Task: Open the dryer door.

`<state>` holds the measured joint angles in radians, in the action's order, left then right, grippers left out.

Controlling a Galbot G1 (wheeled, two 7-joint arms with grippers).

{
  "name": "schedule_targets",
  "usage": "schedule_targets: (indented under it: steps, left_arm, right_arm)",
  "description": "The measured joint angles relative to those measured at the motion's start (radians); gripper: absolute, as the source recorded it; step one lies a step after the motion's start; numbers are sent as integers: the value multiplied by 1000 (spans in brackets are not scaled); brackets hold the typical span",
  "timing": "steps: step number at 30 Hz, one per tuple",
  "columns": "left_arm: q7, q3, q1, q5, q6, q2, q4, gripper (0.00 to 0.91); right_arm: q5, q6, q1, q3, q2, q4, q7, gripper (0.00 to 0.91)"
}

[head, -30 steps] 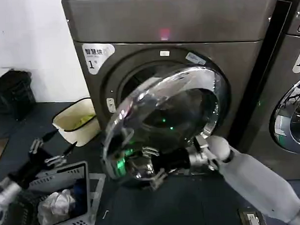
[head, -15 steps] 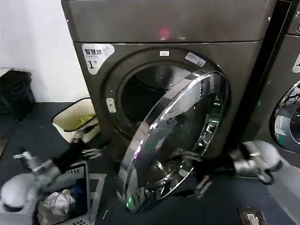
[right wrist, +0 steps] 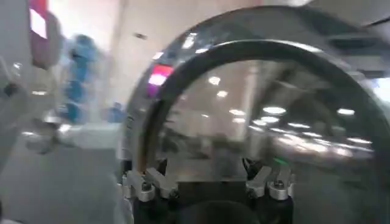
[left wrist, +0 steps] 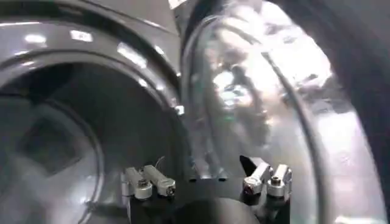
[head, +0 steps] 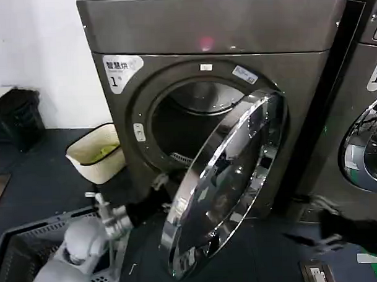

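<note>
At the far left we see a dark bag (head: 14, 116) on the floor by the white wall (head: 37, 53). Nearer to us, at the left bottom corner, lies a dark plastic basket (head: 31, 242). Behind it, just beside the dryer, stands a cream tub (head: 96, 159).

The left gripper (head: 160, 193) reaches from the lower left toward the dryer's opening, low at its near edge and just left of the open door. In the left wrist view the left gripper (left wrist: 206, 182) has its two fingers (left wrist: 149, 181) spread apart, with nothing between them; it faces the dark drum (left wrist: 55, 140) and the inner side of the door (left wrist: 256, 91).

The dryer (head: 209, 29) fills the middle of the scene, bronze-grey, with a white sticker (head: 121, 69) marked "1" on its upper left corner and a small pink light (head: 206, 41) on the top panel. The dryer door (head: 224, 180) hangs partly open, hinged on the right side of the opening, and its chrome rim swings out toward us and down to the left.

The right gripper (head: 312, 226) is low at the right, well apart from the door. It is blurred in the head view; in the right wrist view the right gripper (right wrist: 207, 179) shows its fingers (right wrist: 271, 181) spread and empty, facing the door's chrome rim (right wrist: 140, 109).

At the far right stands a second machine (head: 368, 141) with its own chrome door.
</note>
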<state>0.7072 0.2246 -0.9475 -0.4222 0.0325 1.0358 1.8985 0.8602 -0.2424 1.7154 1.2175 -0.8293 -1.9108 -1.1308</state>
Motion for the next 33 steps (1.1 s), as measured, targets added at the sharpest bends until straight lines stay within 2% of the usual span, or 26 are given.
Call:
schedule_targets:
  steps: [6, 9, 13, 20, 25, 30, 33]
  left_arm:
    - [-19, -93, 43, 0, 7, 33, -25, 907]
    - [-41, -148, 80, -1, 7, 55, -49, 907]
    - [-75, -233, 144, 3, 13, 93, -88, 907]
    - [-109, -380, 262, 36, 35, 168, -167, 907]
    - [-151, -460, 327, 72, 42, 231, -227, 907]
    - [-196, -525, 378, 121, 49, 314, -288, 907]
    - [-205, -557, 401, 151, 51, 357, -319, 907]
  right_arm:
    - [-74, -91, 195, 222, -182, -30, 238, 907]
    - [-141, -74, 246, 301, -273, -47, 401, 907]
    - [-242, -6, 260, 382, -394, -64, 637, 907]
    - [-427, 228, 191, 547, -599, -101, 1072, 907]
    - [-543, 345, 117, 694, -729, -124, 1263, 907]
    - [-626, 458, 81, 833, -781, -121, 1422, 907]
    - [-672, 482, 75, 895, -780, -125, 1458, 907]
